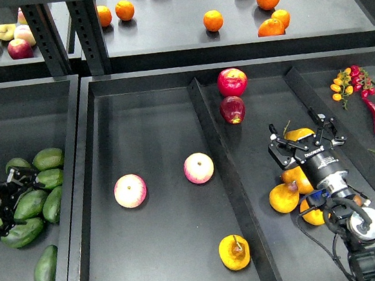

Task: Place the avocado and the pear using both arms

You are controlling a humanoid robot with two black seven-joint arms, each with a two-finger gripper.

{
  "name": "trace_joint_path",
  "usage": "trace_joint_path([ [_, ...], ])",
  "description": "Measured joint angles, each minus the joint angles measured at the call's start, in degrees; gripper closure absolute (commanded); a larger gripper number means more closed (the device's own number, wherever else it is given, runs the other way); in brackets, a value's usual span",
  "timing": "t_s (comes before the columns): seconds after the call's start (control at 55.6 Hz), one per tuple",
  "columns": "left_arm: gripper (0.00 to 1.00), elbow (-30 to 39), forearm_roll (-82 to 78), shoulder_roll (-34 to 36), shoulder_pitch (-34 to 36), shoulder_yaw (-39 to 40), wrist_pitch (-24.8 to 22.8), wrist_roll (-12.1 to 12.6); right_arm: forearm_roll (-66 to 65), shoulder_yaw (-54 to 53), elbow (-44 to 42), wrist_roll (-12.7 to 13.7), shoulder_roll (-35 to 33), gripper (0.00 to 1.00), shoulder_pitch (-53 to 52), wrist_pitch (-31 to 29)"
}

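Right arm (356, 218) is sitting lowest in frame, its gripper (306, 139) hanging spread over the pear cluster (293, 188) in the right bin, grasping nothing. Blotched pear (234, 252) is lying alone in the middle bin, well apart from those fingers. Left gripper (19, 195) is sitting in the avocado pile (39, 200), apparently spread; grip state unclear. Avocado (46, 267) is lying apart, below the pile.

Risk: both grippers closing on the nearest lookalike, or a grab scattering crowded fruit.
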State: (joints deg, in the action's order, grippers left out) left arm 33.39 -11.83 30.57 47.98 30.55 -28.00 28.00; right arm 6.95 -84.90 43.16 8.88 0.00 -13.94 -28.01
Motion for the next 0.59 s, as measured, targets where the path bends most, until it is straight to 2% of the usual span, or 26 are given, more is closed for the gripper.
trace_joint_path([
  [0.072,0.00,0.67,1.32,-2.44,-2.78,8.57,0.00,0.00,0.00,0.02,0.00,0.00,0.00,0.00,0.00,0.00],
  [0.09,0.00,1.65,1.93,-4.64,-5.28,15.46,0.00,0.01,0.00,0.14,0.00,0.00,0.00,0.00,0.02,0.00],
  [0.234,0.00,5.63,2.16,-10.19,-9.58,31.00,0.00,0.01,0.00,0.51,-0.02,0.00,0.01,0.00,-0.08,0.00],
  [0.414,0.00,8.56,2.19,-15.05,-11.14,42.52,0.00,0.01,0.00,0.68,0.03,0.00,0.00,0.00,-0.22,0.00],
  [0.594,0.00,10.29,2.22,-19.87,-12.54,50.30,0.00,0.00,0.00,0.71,0.46,-0.07,0.00,0.00,-0.28,0.00],
])
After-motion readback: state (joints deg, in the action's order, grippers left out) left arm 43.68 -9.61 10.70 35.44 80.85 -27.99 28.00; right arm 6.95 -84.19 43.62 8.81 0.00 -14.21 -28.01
